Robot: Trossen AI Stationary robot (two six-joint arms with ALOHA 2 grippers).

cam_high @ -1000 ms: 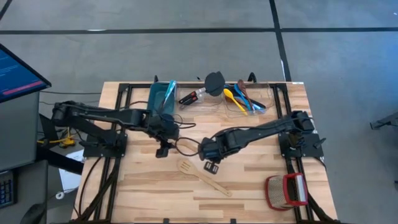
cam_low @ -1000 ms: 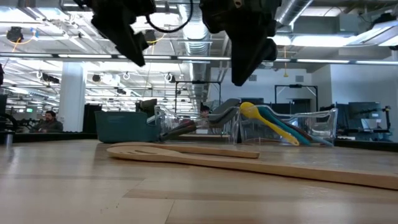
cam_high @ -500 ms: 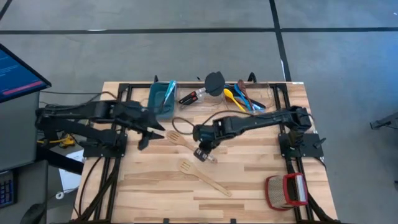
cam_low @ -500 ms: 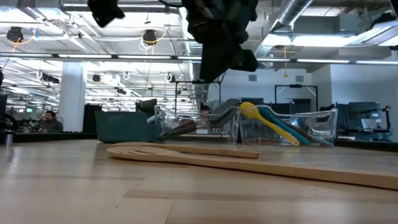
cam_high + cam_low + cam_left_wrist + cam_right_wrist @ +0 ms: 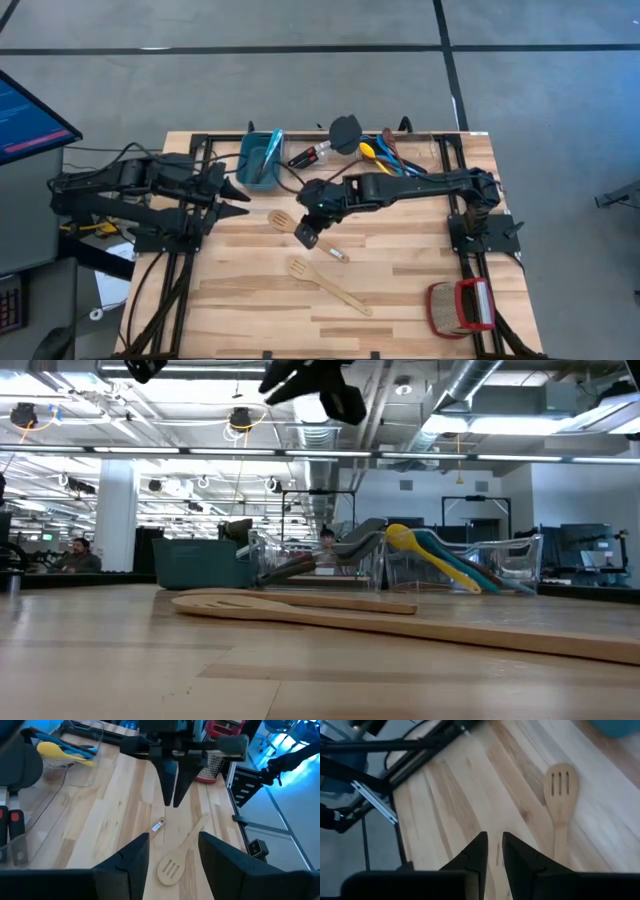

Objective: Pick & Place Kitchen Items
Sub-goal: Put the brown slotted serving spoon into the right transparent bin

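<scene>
Currently two wooden slotted spoons are left on the table [image 5: 420,300]: one [image 5: 285,223] at frame centre, the other [image 5: 325,285] lower centre. The right gripper [image 5: 308,236] is held above the centre spoon, its fingers [image 5: 479,854] nearly closed with only a narrow gap, nothing gripped. The left gripper [image 5: 232,198] is parked at centre left, fingers [image 5: 131,861] spread, empty. For a clean pick, the right jaws should probably be opened wider, aligned across the handle and lowered straight. Remaining utensils are seen in a clear tray [image 5: 420,165] at upper centre, beside a teal bin [image 5: 260,158]. A light wood-plank surface is shown; an office hall with ceiling lights is seen behind.
</scene>
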